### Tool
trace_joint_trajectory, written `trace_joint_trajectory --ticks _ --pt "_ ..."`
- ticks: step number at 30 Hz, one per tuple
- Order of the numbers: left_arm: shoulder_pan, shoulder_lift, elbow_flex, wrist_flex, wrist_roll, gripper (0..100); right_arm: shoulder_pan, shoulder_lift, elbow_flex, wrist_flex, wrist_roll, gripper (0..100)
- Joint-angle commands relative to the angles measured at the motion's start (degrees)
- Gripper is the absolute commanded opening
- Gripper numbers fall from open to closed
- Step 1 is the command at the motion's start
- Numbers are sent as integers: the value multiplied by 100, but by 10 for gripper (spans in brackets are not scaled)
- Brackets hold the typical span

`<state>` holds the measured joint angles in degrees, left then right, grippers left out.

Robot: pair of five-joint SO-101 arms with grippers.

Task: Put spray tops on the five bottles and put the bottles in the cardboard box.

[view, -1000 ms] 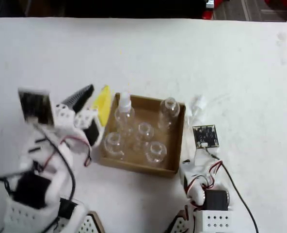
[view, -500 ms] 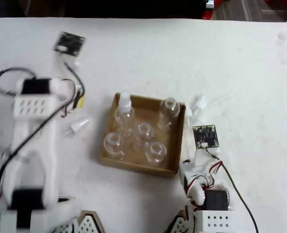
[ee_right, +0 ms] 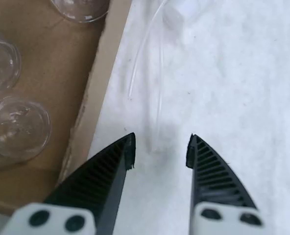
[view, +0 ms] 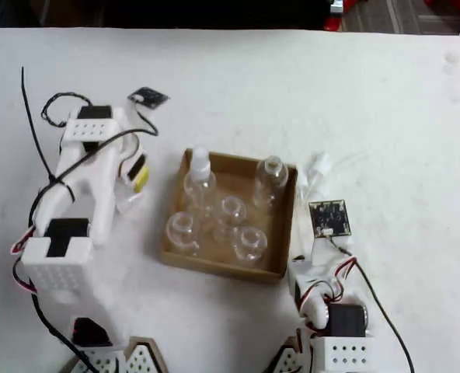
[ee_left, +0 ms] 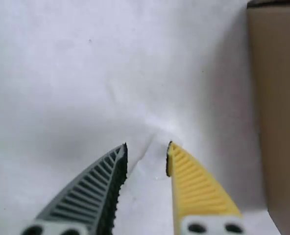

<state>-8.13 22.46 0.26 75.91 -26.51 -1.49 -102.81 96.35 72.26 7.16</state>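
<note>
The high cam is fixed above the table [view: 385,93], looking down from far enough back to fit the whole cardboard box [view: 222,268], with my 2 arm bases at its near edge. The 2 wrist cams ride behind my claws, staring down along the fingers, really close to the tabletop. My left gripper [ee_left: 146,156] cam catches 1 outer box wall, and my right gripper [ee_right: 159,149] cam catches the opposite wall plus some inside. All 3 share the box.

Left claw [ee_left: 146,157] and right claw [ee_right: 159,149], jaws apart, tips downward.
</note>
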Motion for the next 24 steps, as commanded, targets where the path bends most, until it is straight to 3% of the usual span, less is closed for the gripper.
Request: trace_joint_trajectory --ticks 1,18,24 --pt "-75 4 -290 44 -202 124 -4 -22 53 48 18 152" --pt "13 -92 -325 440 -255 133 -4 -22 53 48 18 152" --pt "4 -84 -255 378 -211 260 -4 -22 53 48 18 152"
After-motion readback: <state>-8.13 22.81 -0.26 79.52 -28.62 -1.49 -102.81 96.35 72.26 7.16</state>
